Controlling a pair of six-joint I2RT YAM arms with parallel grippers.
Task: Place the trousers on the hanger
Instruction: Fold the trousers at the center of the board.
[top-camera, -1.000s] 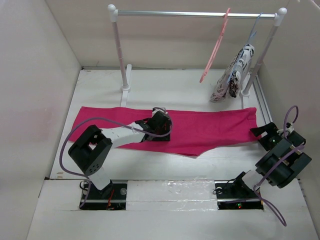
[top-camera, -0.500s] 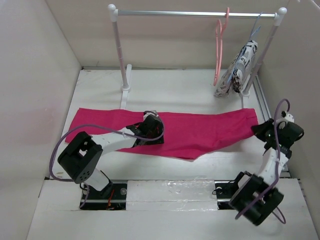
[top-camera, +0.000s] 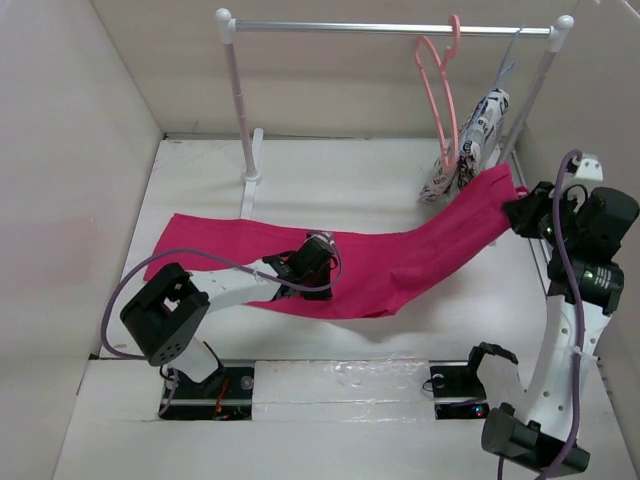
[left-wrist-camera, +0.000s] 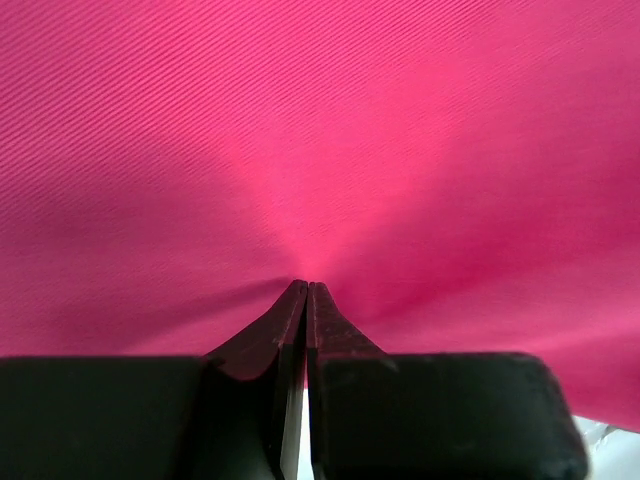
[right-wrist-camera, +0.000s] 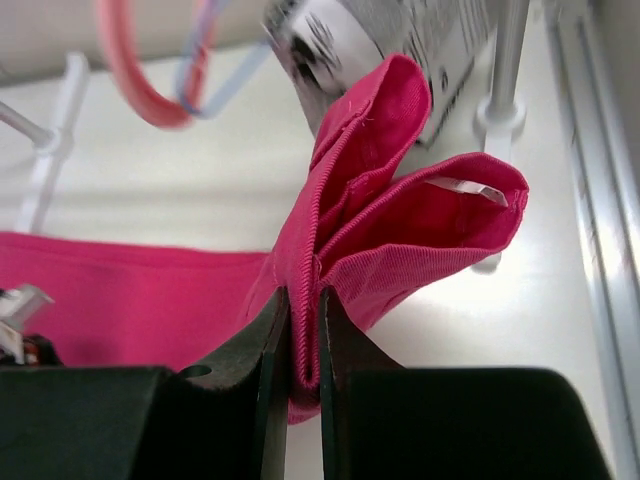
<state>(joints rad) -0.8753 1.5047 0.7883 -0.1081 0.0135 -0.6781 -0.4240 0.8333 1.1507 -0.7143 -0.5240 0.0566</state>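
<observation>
White walls (top-camera: 60, 150) enclose a white table (top-camera: 330, 165) bearing a clothes rail (top-camera: 380, 28).

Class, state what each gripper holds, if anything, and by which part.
Both hold the bright magenta-pink fabric trousers: the right gripper pinches their bunched, raised end; the left gripper pinches a pucker of cloth around mid-length.

I see open room under the rail (top-camera: 390, 28), between the left post (top-camera: 238, 100) and the hanger (top-camera: 445, 100). Around my right hand (top-camera: 518, 210) it is tight: the white garment (top-camera: 468, 140) hangs just beside the hanger, with the right post (top-camera: 529, 100) and side wall (top-camera: 600, 90) close by. The trousers (top-camera: 400, 265) stretch low across the worktop (top-camera: 340, 170), barring that path.
</observation>
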